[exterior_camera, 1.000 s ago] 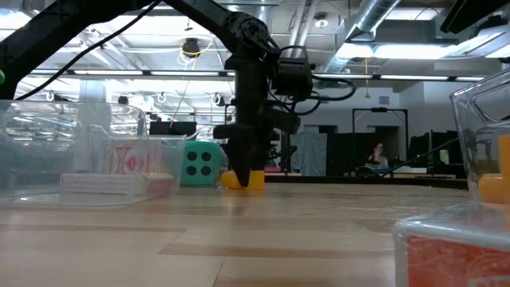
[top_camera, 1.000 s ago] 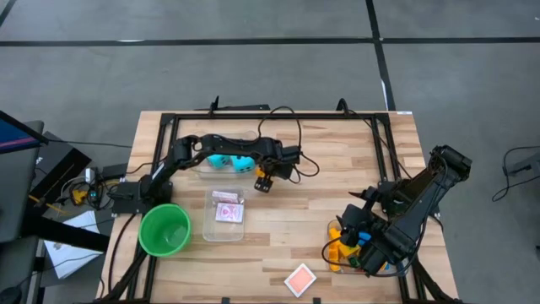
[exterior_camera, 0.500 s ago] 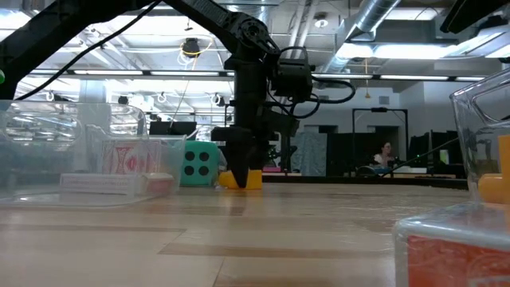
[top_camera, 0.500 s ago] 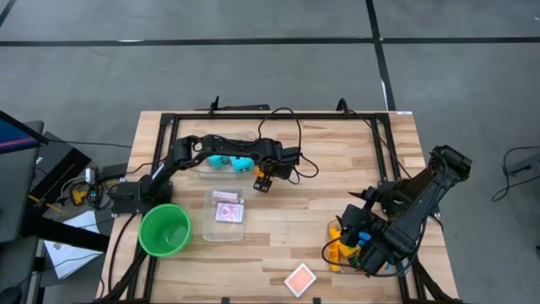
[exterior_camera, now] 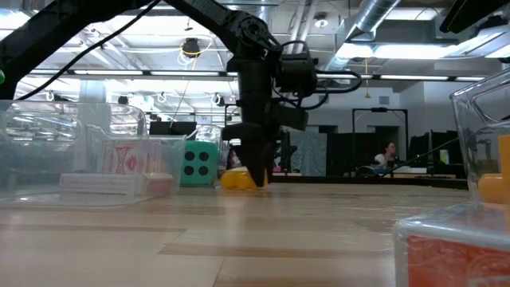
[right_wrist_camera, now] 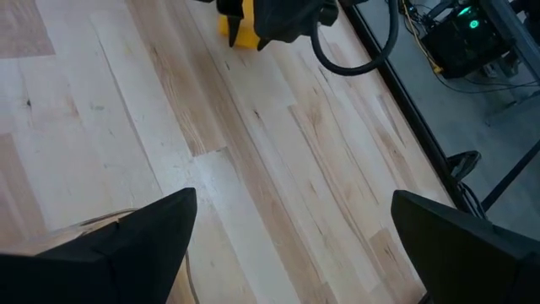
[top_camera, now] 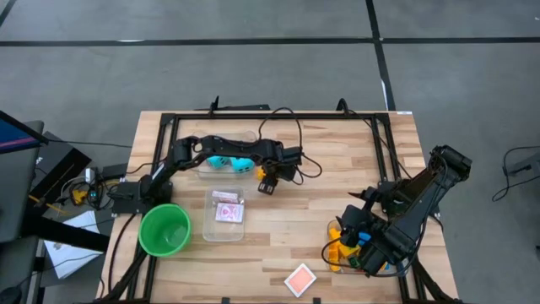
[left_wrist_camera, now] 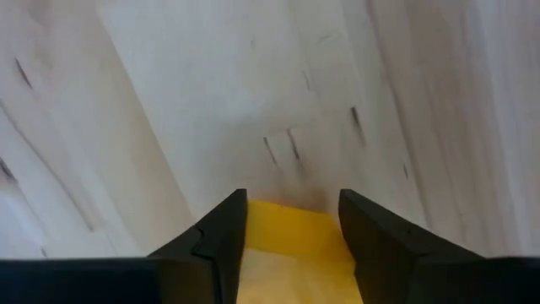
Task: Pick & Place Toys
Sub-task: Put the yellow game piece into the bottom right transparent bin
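Closing on the yellow brick

Our left gripper (left_wrist_camera: 291,221) straddles the yellow brick (left_wrist_camera: 291,245) near table centre, toward twelve o'clock; jaws flank it, grip unconfirmed. We should squeeze squarely, then lift straight. Right gripper (right_wrist_camera: 291,245) waits spread wide at four o'clock.

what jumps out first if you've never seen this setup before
The left gripper stands out, reaching down mid-table with its fingers on either side of a yellow brick on the wood. Just left of it sit two cyan dice in a clear bin. Near the table's front left corner is a bright green cup, and the right gripper waits over a bin of colourful bricks at the front right.
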Motion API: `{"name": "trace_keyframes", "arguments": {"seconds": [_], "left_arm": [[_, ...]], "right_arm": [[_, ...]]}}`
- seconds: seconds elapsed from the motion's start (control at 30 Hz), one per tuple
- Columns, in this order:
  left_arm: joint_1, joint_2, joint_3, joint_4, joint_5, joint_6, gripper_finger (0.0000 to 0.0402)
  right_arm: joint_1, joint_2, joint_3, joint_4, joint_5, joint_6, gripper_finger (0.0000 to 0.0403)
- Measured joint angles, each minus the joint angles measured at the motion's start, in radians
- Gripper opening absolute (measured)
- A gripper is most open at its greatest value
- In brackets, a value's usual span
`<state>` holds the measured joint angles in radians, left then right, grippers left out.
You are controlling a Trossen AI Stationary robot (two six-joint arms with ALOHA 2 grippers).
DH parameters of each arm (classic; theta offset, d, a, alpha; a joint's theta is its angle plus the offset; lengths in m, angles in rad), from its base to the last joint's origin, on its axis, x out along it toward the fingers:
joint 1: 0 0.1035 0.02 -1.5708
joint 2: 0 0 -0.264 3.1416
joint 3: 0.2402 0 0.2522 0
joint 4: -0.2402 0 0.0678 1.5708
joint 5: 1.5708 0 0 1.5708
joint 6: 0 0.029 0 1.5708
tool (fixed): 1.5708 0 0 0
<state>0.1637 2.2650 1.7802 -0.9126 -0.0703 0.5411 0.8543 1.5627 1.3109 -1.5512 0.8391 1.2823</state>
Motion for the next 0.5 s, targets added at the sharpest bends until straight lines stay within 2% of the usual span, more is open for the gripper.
{"name": "trace_keyframes", "arguments": {"seconds": [0.17,0.5], "left_arm": [[-0.017,0.0,0.0,0.016,0.017,-0.002,0.0156],[-0.103,-0.003,0.001,0.103,0.146,-0.031,0.0156]], "right_arm": [[0.0,0.0,0.0,0.0,0.0,0.0,0.0388],[0.001,0.0,0.0,-0.007,0.0,-0.011,0.0388]]}}
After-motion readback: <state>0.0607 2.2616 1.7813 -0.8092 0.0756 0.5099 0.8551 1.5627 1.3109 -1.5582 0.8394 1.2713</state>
